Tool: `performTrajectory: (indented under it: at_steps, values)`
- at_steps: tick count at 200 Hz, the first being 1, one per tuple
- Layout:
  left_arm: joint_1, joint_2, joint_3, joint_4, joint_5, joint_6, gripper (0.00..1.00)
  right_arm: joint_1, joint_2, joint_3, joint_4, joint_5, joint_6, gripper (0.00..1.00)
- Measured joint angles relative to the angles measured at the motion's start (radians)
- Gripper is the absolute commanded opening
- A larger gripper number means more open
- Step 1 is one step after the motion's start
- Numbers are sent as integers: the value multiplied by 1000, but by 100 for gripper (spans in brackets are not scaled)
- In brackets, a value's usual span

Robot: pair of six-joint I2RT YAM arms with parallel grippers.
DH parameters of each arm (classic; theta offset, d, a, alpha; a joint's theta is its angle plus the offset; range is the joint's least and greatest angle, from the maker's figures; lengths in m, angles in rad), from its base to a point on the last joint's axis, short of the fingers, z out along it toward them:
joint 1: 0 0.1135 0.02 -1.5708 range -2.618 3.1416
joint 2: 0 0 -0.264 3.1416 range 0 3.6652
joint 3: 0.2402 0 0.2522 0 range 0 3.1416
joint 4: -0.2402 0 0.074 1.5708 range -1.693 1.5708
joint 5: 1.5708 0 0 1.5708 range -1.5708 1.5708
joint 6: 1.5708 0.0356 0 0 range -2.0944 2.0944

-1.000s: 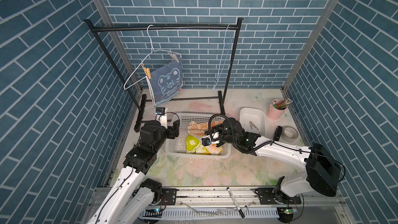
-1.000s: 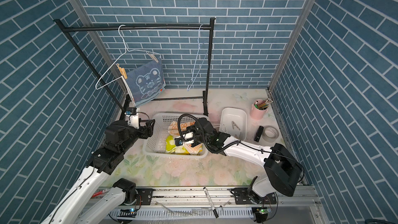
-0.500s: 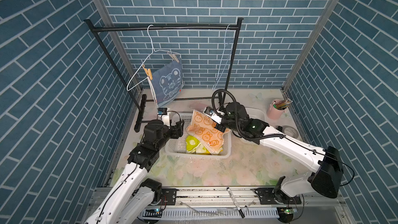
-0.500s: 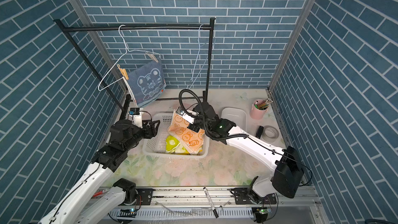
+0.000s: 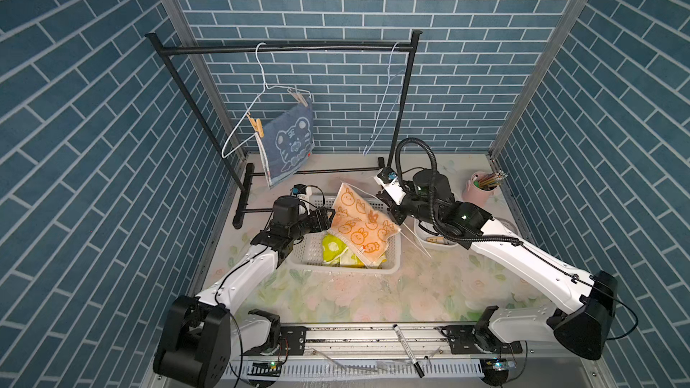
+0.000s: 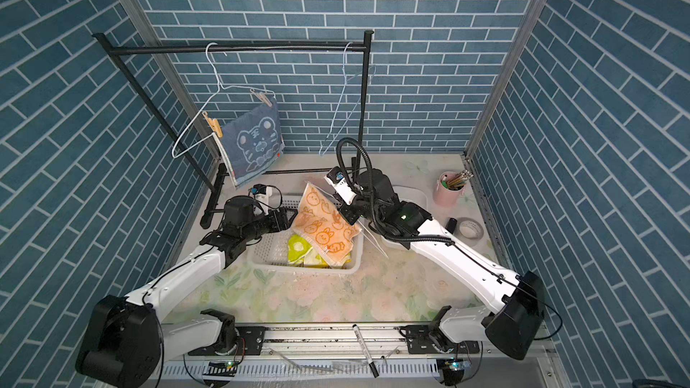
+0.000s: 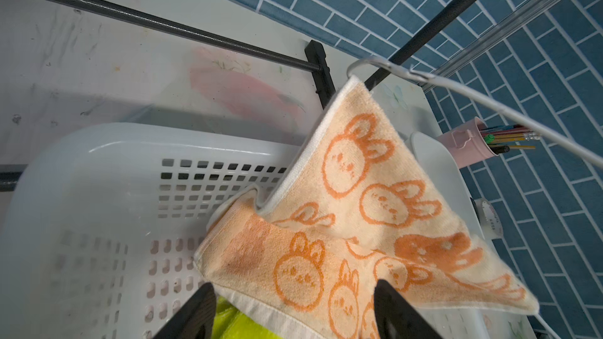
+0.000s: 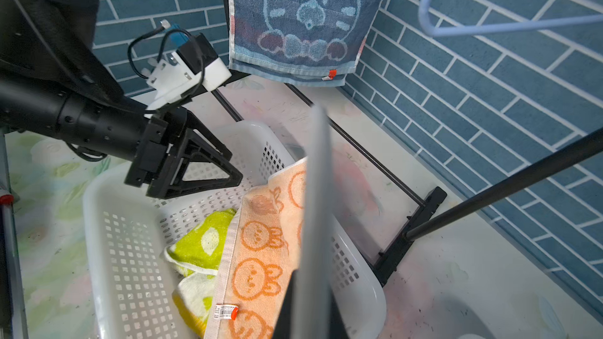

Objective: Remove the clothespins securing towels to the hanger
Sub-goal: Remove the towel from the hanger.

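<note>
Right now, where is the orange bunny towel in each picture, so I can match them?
In a top view: orange bunny towel at centre, slanting over the white basket.
In a top view: towel also at centre.
Left wrist: towel just ahead of the left gripper.
Right wrist: towel beside the yellow-green towel, partly behind the blurred hanger wire.
Shared landmark: the white basket.

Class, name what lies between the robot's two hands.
The orange bunny towel, on the white hanger gripped by the right hand, as both top views show.

Two tan clothespins [image 5: 255, 124] grip the hanging tiger towel's [image 5: 289, 143] corners.
</note>
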Motion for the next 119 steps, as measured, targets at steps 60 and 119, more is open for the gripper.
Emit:
performTrajectory:
  at_steps: [60, 119]
  values:
    - [13, 205, 103, 116, 58, -7, 73, -4, 0, -15, 5, -3, 19, 0]
    - [13, 327, 119, 210, 89, -56, 63, -6, 0, -19, 14, -4, 33, 0]
